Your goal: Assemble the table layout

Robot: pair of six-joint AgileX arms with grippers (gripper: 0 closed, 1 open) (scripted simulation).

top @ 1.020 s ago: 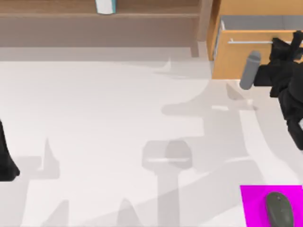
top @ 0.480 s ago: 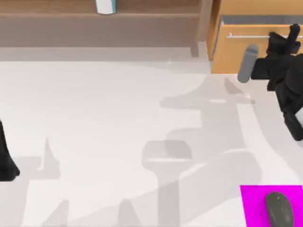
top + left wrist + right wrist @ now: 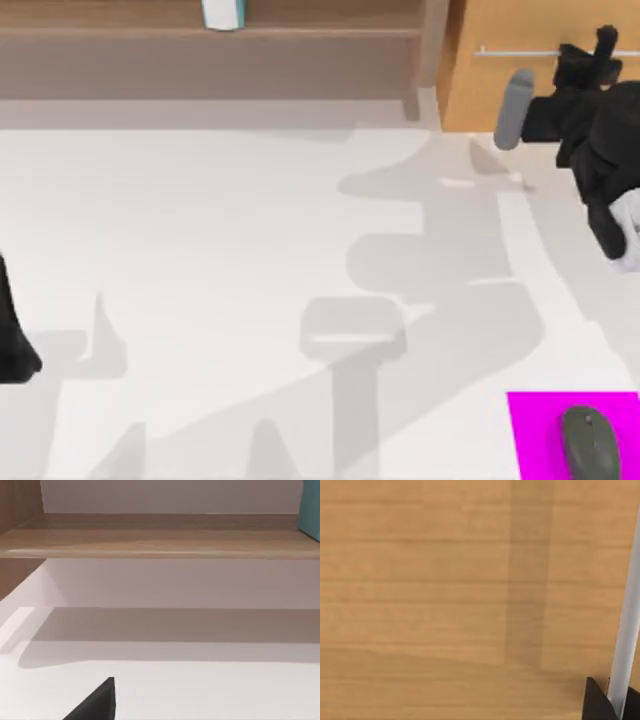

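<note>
Top view: the drawer (image 3: 540,65) now sits flush, pushed farther in than before; the right hand (image 3: 585,62) pinches its handle (image 3: 520,52). The left arm (image 3: 12,330) stays parked at the white surface's (image 3: 220,250) left edge.

Right wrist view: the right hand's fingers (image 3: 597,702) pinch the handle (image 3: 625,630).

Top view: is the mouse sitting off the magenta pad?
No. The dark grey mouse lies on the magenta pad at the table's near right corner.
</note>
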